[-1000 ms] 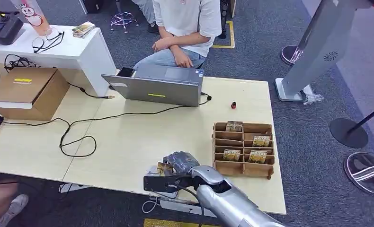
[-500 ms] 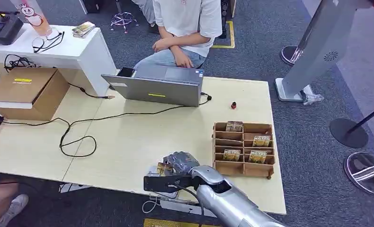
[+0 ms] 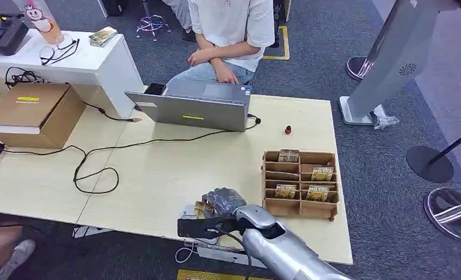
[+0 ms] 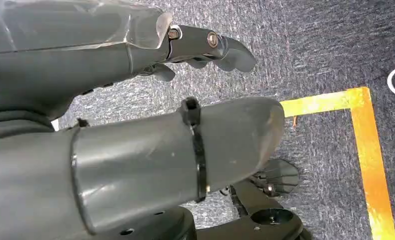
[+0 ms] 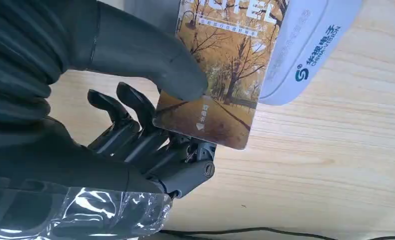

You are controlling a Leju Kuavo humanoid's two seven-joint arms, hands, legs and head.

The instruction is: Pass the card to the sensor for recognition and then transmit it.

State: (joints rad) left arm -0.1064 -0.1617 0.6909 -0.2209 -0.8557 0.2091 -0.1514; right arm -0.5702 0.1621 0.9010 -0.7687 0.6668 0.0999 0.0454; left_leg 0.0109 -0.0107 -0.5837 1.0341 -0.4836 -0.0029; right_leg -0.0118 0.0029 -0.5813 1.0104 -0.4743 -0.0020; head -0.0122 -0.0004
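- One card (image 5: pixel 220 75) is in your right hand (image 3: pixel 222 201), pinched between the thumb (image 5: pixel 150 60) on its printed face and the dark fingers (image 5: pixel 135 130) behind it.
- You see the card near the top centre of the right wrist view: an autumn tree picture with white lettering along its upper edge.
- Your card lies over the sensor (image 5: pixel 305 45), a white rounded device with a blue-green logo at the upper right of that frame; whether the two touch, you cannot tell.
- Your right hand sits low and centre in the head view, at the near edge of the table (image 3: pixel 175 169), with the card (image 3: pixel 202 207) peeking out at its left.
- Just right of that hand you have a wooden rack (image 3: pixel 300 184) with several more cards standing in its slots.
- Your left hand (image 4: pixel 135 110) holds nothing, fingers slightly apart, above grey carpet and a yellow floor line (image 4: pixel 365 145).
- Farther up the head view, a laptop (image 3: pixel 193 105) stands on the table with a seated person (image 3: pixel 228 35) behind it.
- At the left of that frame you have a cardboard box (image 3: pixel 35 114) and a looping black cable (image 3: pixel 94 166).
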